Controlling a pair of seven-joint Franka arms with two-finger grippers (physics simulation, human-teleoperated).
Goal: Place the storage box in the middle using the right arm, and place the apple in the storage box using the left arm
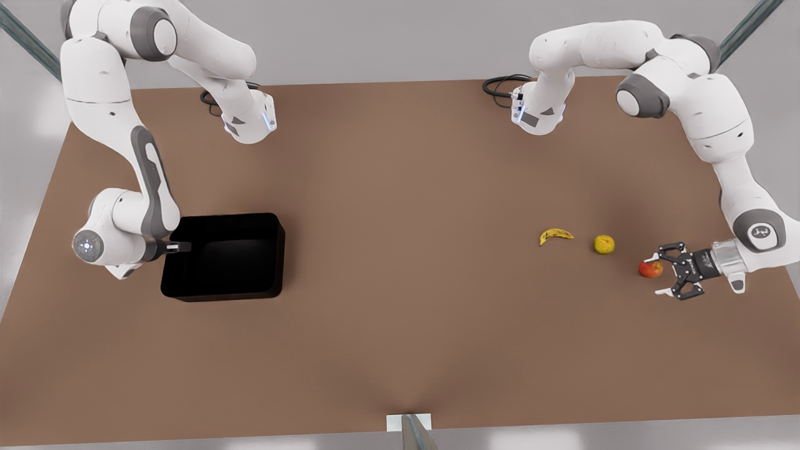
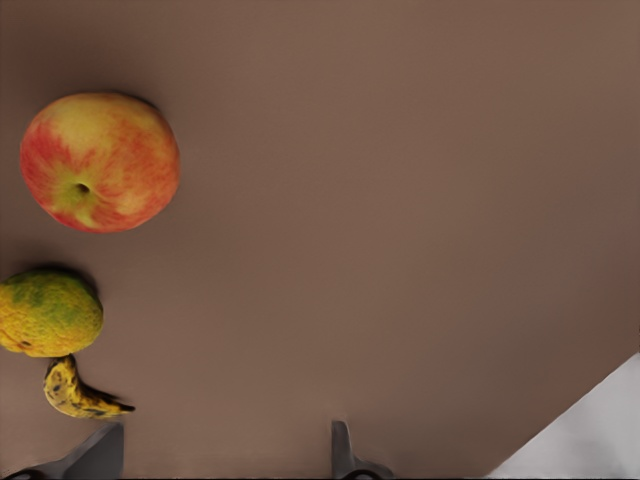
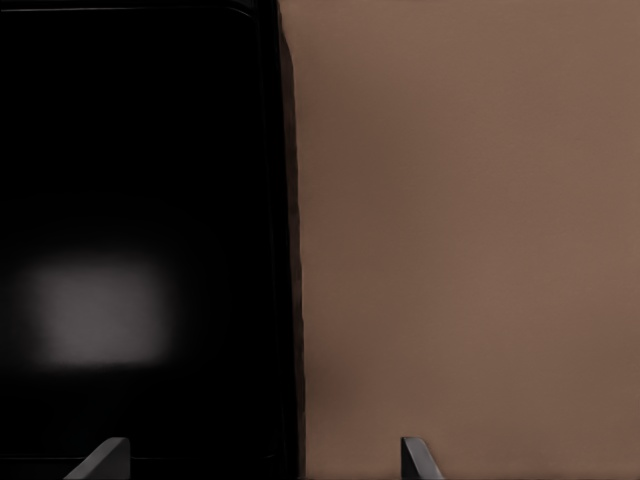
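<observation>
The black storage box (image 1: 225, 257) sits on the brown table at the front view's left. My right gripper (image 1: 179, 247) is at the box wall nearest that side; in the right wrist view its open fingers (image 3: 413, 458) stand either side of that wall of the box (image 3: 130, 200). At the front view's right the red apple (image 1: 650, 269) lies just off the tips of my left gripper (image 1: 659, 274), which is open. In the left wrist view the apple (image 2: 99, 162) lies apart from the open gripper (image 2: 225, 452), off to one side of it.
A yellow-green fruit (image 1: 604, 244) and a small banana (image 1: 555, 235) lie beside the apple, toward the table's middle. The table (image 1: 400, 312) is bare between the box and the fruits.
</observation>
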